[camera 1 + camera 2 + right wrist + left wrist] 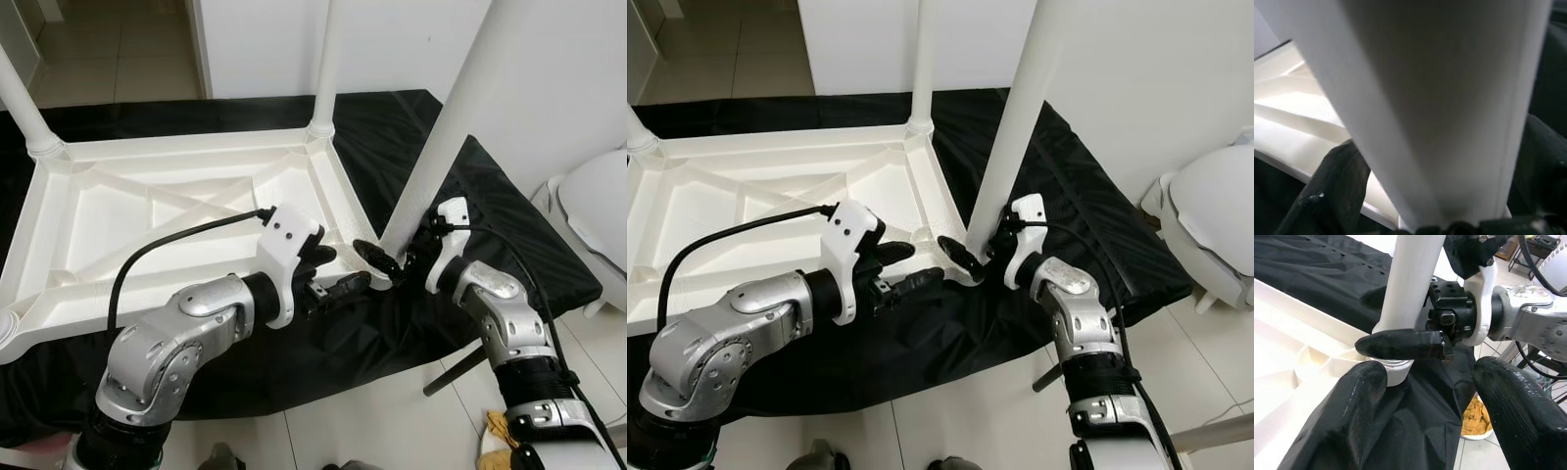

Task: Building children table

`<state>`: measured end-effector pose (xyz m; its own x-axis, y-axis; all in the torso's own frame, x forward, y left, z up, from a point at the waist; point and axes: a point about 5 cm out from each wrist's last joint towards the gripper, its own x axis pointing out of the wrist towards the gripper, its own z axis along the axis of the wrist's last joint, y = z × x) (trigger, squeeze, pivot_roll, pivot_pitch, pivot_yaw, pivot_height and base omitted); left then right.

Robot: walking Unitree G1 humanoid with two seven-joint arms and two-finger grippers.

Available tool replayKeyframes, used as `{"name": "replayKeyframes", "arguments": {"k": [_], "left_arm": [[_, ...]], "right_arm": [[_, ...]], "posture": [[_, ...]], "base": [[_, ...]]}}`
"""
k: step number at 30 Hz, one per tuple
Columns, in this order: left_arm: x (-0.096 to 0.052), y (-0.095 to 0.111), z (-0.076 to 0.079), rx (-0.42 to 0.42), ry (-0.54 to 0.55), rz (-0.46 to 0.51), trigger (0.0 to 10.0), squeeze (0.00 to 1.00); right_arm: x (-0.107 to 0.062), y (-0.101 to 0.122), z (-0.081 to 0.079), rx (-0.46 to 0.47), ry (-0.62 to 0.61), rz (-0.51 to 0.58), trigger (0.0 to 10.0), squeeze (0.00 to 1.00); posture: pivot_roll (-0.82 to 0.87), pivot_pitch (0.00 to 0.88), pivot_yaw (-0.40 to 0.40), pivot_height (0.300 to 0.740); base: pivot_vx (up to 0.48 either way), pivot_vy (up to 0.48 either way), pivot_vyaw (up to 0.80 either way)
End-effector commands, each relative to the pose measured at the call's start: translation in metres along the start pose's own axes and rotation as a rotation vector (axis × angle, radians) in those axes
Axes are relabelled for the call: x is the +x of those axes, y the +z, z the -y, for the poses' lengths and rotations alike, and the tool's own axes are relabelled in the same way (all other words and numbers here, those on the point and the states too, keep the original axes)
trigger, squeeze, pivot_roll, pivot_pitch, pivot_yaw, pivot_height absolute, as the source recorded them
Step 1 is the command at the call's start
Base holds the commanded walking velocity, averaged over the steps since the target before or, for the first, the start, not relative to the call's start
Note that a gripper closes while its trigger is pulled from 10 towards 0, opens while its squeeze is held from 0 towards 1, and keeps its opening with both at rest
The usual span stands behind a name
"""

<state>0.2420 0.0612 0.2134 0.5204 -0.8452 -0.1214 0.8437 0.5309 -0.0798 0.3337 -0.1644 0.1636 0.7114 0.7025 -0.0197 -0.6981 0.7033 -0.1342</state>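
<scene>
The left end effector (338,277), black fingers apart, hovers at the near corner of the upturned white plastic table (147,225), which lies on a black cloth (470,225). At that corner the right end effector (397,257) is clamped on a smooth round white leg (446,137) that rises straight up. Two more legs (326,64) stand beyond.

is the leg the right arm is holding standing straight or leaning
Standing straight. The leg rises straight from its socket at the tabletop corner, like the upright back leg. The right tool grips its base.
</scene>
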Motion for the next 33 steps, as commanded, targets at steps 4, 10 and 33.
{"name": "replayKeyframes", "arguments": {"k": [4,10,33], "left_arm": [[-0.001,0.001,0.000,0.002,0.016,-0.002,10.0,0.00],[-0.002,0.001,0.000,0.003,0.014,-0.004,10.0,0.00],[-0.001,0.002,0.001,0.003,0.005,-0.004,10.0,0.00]], "right_arm": [[-0.003,-0.004,0.003,-0.028,0.044,-0.030,10.0,0.00],[-0.002,-0.010,0.005,-0.045,0.059,-0.037,7.6,0.00],[-0.005,-0.019,0.002,0.024,0.005,-0.039,10.0,0.00]], "posture": [[0.03,0.066,-0.060,0.740],[0.03,0.066,-0.055,0.740],[0.02,0.071,-0.062,0.740]], "base": [[0.000,0.000,0.00],[0.000,0.000,0.00],[0.000,0.000,0.00]]}}
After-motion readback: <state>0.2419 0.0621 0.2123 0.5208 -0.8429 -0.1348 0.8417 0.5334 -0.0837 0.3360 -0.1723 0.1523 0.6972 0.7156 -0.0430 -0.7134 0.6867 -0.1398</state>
